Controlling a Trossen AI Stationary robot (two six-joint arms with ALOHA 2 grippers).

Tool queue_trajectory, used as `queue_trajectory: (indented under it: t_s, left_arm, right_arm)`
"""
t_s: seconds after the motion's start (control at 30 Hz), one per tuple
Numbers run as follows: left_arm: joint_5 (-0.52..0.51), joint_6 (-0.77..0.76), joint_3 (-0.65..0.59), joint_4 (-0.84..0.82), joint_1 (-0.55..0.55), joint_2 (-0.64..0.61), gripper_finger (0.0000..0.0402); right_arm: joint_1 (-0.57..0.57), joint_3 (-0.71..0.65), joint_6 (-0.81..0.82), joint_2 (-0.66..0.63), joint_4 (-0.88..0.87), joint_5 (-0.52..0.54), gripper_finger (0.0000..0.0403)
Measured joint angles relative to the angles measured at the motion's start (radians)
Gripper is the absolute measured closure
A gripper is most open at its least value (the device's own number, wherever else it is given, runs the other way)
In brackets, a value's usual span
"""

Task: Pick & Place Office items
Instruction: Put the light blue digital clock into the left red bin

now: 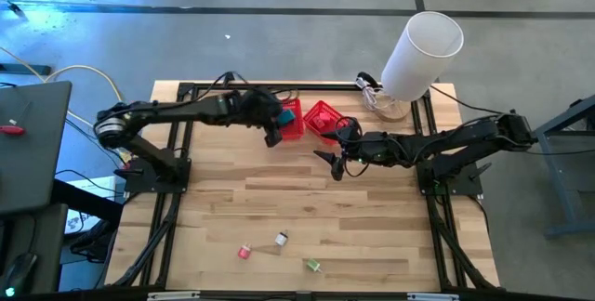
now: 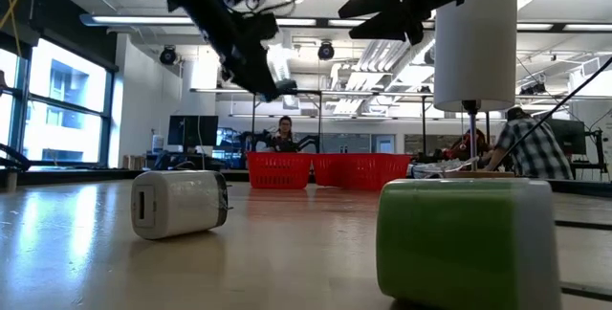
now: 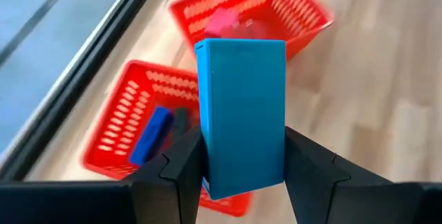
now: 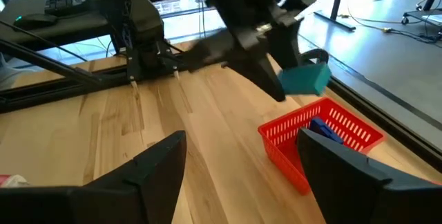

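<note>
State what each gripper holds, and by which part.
Left gripper clamps the teal block by its lower sides; right gripper holds nothing.

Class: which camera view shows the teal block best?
The left wrist view: the teal block fills it, clamped between the left gripper's fingers. The right wrist view shows it small above a red basket; the high view shows it small too; in the low view it cannot be picked out.

We see two baskets [image 1: 290,120] [image 1: 323,117] side by side at the high view's upper centre, a cylinder [image 1: 420,53] to their right. Three small items [image 1: 245,252] [image 1: 281,239] [image 1: 313,266] lie at lower centre. The left gripper [image 3: 242,158] holds a block [image 3: 242,113] above one basket, perhaps the left.
</note>
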Motion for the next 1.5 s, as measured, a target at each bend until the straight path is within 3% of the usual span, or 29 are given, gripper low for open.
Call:
queue_trajectory:
  t_s: [0.17,0.47,0.7,0.87,1.5]
  left_arm:
    - [-0.142,0.091,0.068,-0.057,-0.009,0.11,0.0248]
    - [-0.403,0.178,0.082,-0.06,-0.074,0.225,0.0248]
    - [-0.445,0.242,0.082,-0.029,-0.13,0.299,0.0248]
    - [-0.556,0.297,0.082,0.009,-0.158,0.333,0.0247]
    - [-0.513,0.293,0.082,0.018,-0.143,0.345,0.0243]
  right_arm:
    - [0.0,0.0,-0.002,0.0,-0.003,0.0,0.0139]
    - [0.0,0.0,-0.002,0.0,-0.022,0.0,0.0139]
    - [0.0,0.0,-0.002,0.0,-0.036,0.0,0.0139]
    - [0.0,0.0,-0.002,0.0,-0.038,0.0,0.0139]
    - [0.0,0.0,-0.002,0.001,-0.048,0.0,0.0139]
